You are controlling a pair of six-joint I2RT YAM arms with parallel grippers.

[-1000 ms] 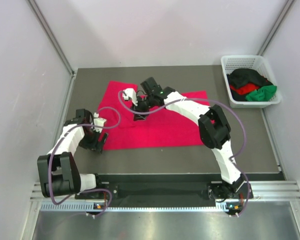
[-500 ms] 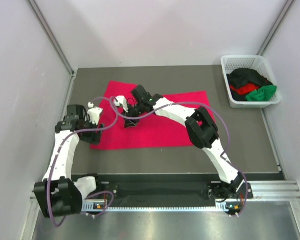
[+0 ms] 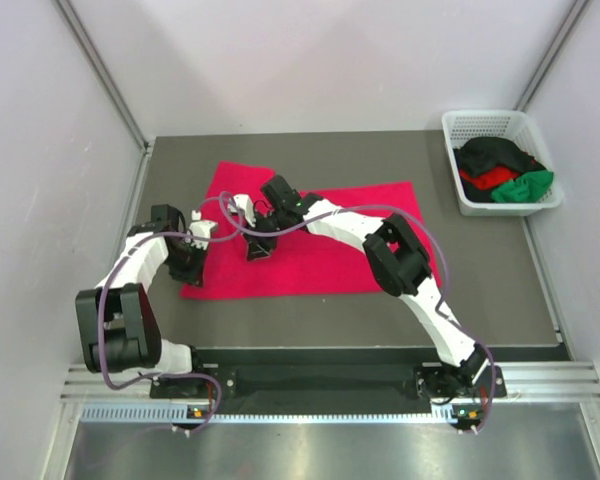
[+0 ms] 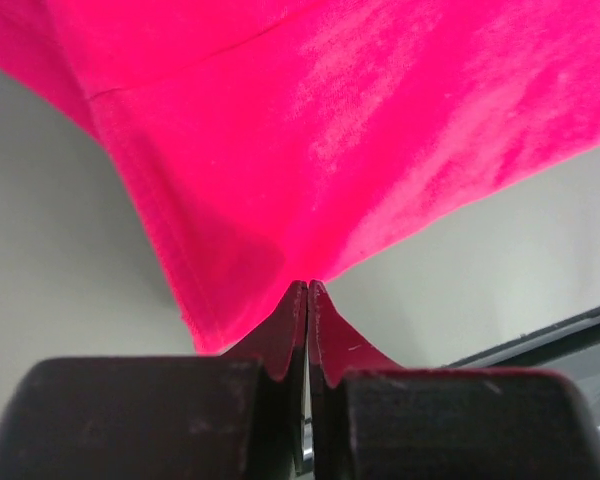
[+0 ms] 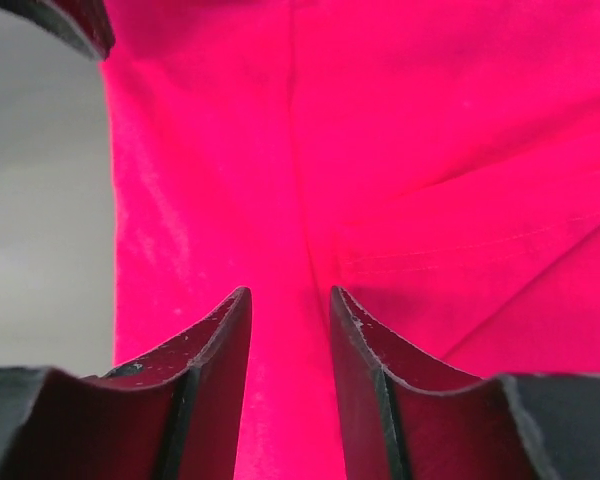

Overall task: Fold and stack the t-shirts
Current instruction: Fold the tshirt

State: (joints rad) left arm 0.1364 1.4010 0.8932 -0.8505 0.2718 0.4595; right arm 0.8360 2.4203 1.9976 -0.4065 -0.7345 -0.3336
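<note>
Our left hand (image 3: 187,263) is pinched together on the near-left edge of the crimson-pink t-shirt (image 3: 310,272), and the cloth lies flat at the fingertips. Our right hand (image 3: 260,246) hangs over the shirt's middle, parted, with nothing in its gap. We cannot quite tell whether it touches the cloth.

The shirt lies spread on the left-centre of the dark tabletop (image 3: 480,270). We judge it light, limp and not slippery. It will sag and drag wherever it is not held, so a hem, seam or corner gives the surest hold, and two holds well apart should keep an edge straight.

The tabletop looks flat and matte, with pale walls (image 3: 330,60) close on three sides. At the far right, a white basket (image 3: 458,124) holds the black, red and green t-shirts (image 3: 500,172).
</note>
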